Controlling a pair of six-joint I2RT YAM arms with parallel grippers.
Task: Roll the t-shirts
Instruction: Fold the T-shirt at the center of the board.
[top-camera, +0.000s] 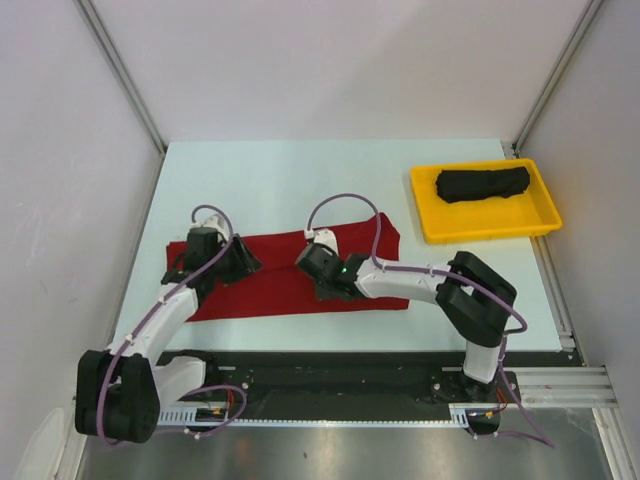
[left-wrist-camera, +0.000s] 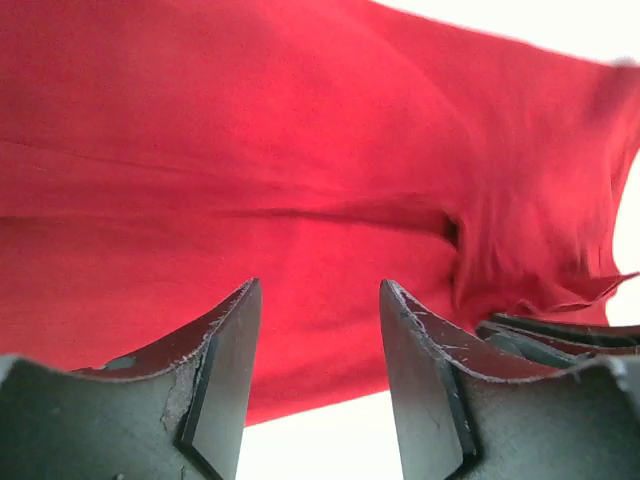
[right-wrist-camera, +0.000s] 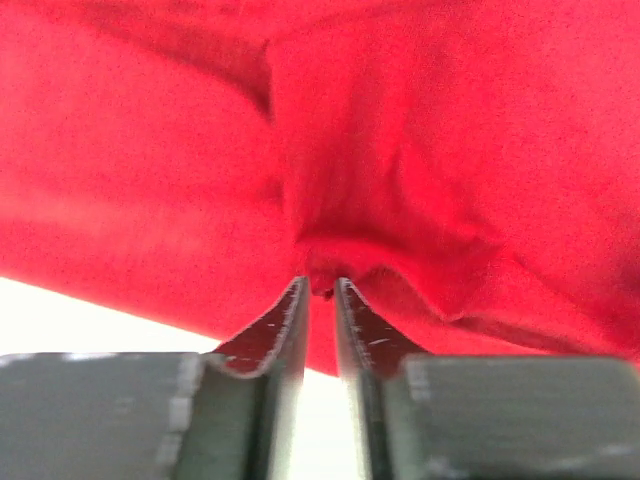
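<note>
Red t-shirt (top-camera: 280, 285) soft, creased | left gripper (left-wrist-camera: 320, 285) jaws apart | right gripper (right-wrist-camera: 320, 282) slightly open at fold

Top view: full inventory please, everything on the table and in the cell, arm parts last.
Red shirt: 1, deep red, spread flat across the near half of the table, under both grippers.
Black shirt: 1, black, rolled into a bundle, inside the tray.
Tray: 1, yellow, far right of the table.
Table: 1, pale, between white walls.
Left arm: 1, black and white with purple cable, reaching to the red shirt's left end.
Right arm: 1, same colours, reaching to the red shirt's middle.
Left gripper: 1, black, open over the red cloth.
Right gripper: 1, black, jaws close together, red cloth bunched at the tips; grip unclear.
</note>
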